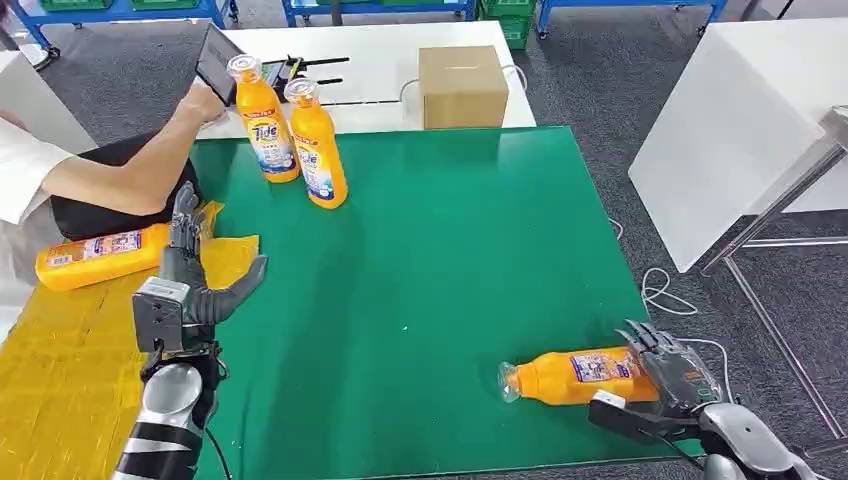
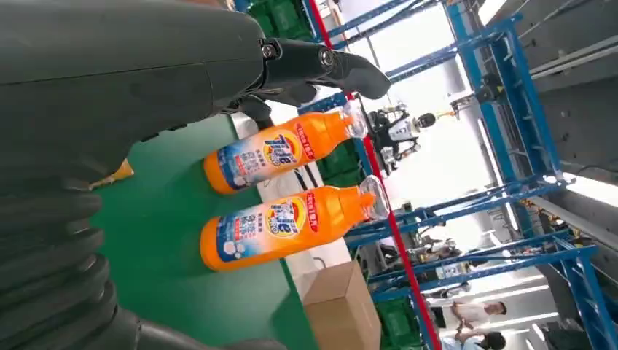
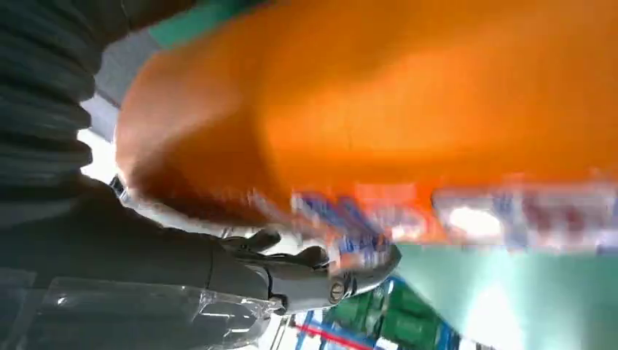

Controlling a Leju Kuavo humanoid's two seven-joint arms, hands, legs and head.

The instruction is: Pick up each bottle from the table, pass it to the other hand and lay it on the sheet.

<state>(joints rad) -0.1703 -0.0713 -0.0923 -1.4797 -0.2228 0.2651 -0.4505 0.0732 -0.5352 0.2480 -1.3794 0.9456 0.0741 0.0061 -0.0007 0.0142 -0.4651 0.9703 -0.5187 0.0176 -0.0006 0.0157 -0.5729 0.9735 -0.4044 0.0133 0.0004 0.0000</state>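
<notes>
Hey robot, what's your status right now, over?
Right hand gripping a lying Tide bottle by its base. Left hand open, empty. One bottle already on the yellow sheet; two upright bottles waiting. Person's arm near the sheet.

A bottle lying on its side [image 1: 575, 377] rests on the mat [image 1: 440, 260] against the right hand [image 1: 668, 385], two upright bottles [image 1: 290, 135] stand well ahead of the left hand [image 1: 195, 285], and another bottle [image 1: 100, 255] lies on the sheet [image 1: 60, 370] just left of that hand.
</notes>
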